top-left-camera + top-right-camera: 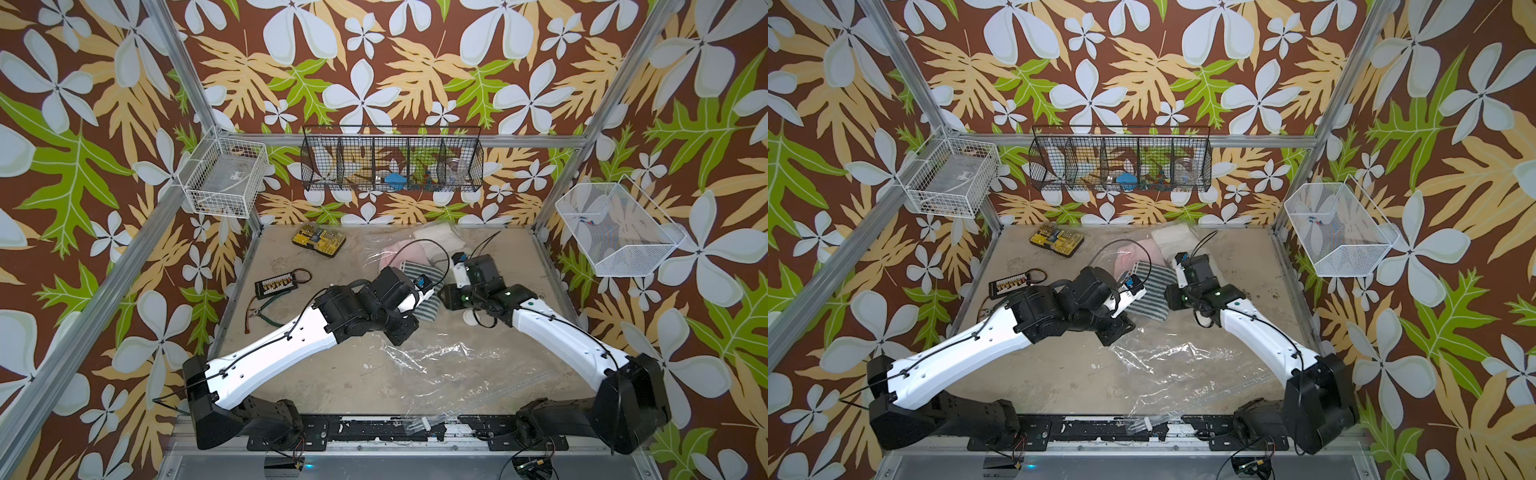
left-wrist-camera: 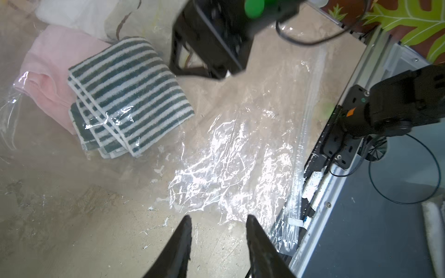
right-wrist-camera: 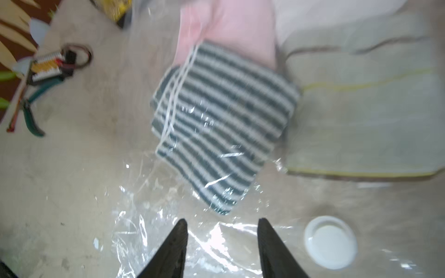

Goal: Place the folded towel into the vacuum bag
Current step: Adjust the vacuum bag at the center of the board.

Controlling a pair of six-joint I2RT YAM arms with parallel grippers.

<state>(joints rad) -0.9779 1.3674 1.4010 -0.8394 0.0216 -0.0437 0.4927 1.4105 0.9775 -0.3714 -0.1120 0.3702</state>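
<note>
With the left gripper (image 2: 218, 217) and right gripper (image 3: 222, 220) both part-open and empty above the bench (image 2: 60, 204), the folded towel (image 2: 130, 96) lies under the film of the vacuum bag (image 2: 228, 156) against a pink towel (image 2: 48, 72); judged soft, light and prone to unfolding, it is best pinched across all layers at its stacked edge.

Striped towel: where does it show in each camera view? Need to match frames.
In a top view: striped towel just right of centre, partly hidden.
In a top view: at centre.
Left wrist: upper left.
Right wrist: centre.
Shared landmark: pink towel touching it, seen in all four views.
</note>
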